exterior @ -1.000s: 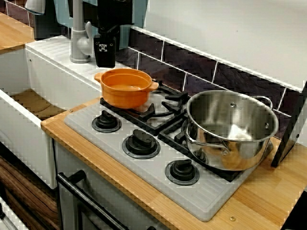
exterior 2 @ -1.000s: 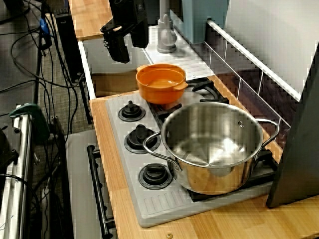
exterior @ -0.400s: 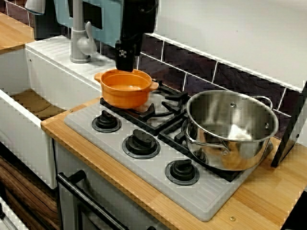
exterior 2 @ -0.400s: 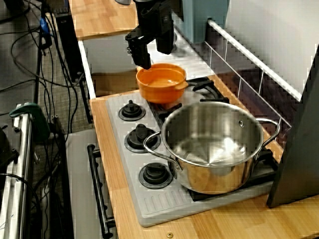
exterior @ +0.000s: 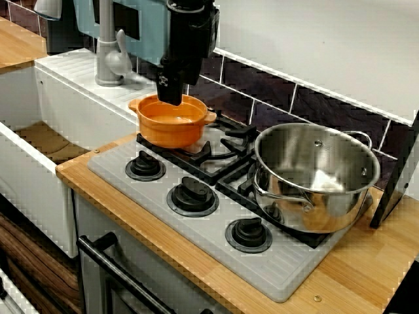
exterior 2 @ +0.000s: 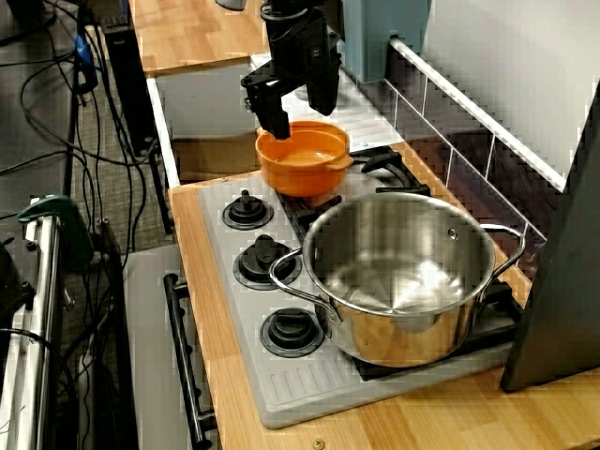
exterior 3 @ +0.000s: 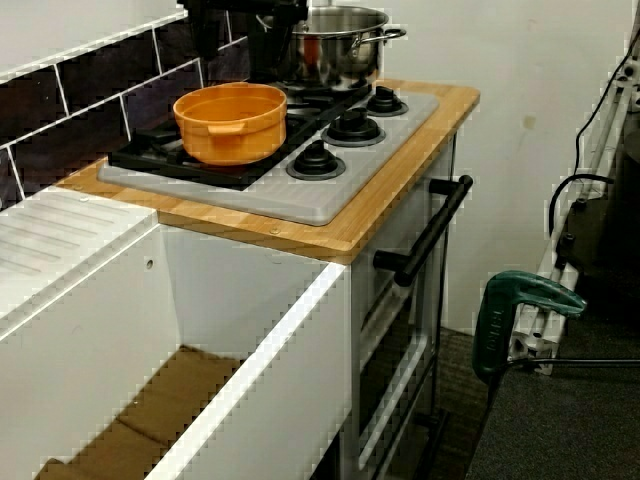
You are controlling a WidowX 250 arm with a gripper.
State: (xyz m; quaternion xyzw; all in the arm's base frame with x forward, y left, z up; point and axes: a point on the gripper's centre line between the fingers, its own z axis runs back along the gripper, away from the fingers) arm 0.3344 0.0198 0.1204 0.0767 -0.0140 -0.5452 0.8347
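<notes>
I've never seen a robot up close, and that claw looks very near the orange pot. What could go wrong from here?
1. The gripper hangs open right over the orange pot's rim; a finger might strike it and tip or shove the pot on the grate.
2. The steel pot stands on the next burner, so a shoved orange pot could bump it.

No text or number is readable. The hand [exterior: 175,91], upper left of the frame, carries a small white mark [exterior: 163,80], too blurred to read.
</notes>
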